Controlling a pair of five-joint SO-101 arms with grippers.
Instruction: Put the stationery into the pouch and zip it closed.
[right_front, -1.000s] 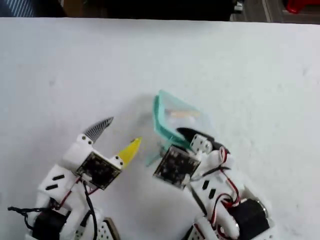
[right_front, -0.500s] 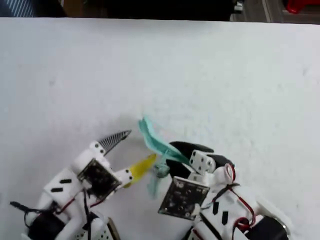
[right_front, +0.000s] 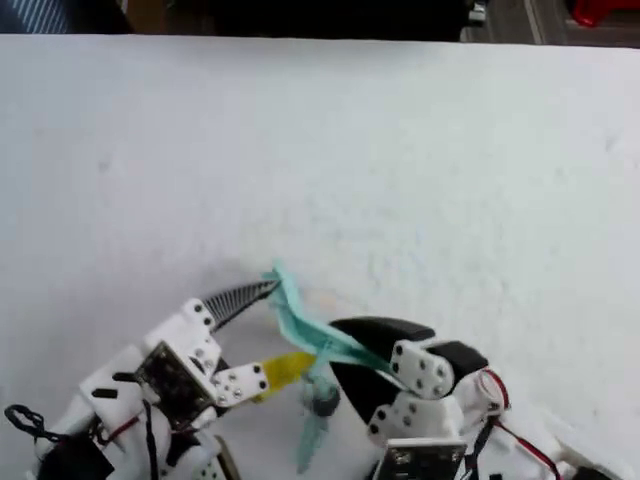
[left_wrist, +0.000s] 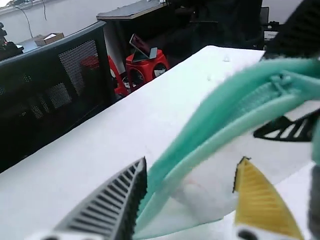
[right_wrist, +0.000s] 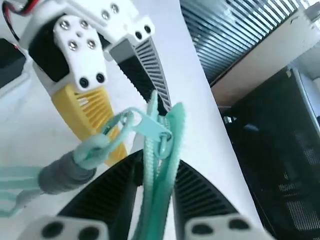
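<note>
High view: the pouch has shifted toward the desk's near edge and now stands edge-on, one end between the released left gripper's jaws. Left wrist view: the pouch passes between both fingers. Right wrist view: the right gripper is clenched on the pouch's zipper edge.

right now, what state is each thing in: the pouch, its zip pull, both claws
pouch: held up edge-on, one end between the left claw's fingers
zip pull: its cord hangs loose, no claw on it
left claw: open, a finger on either side of the pouch
right claw: shut on the pouch's zip edge
</note>
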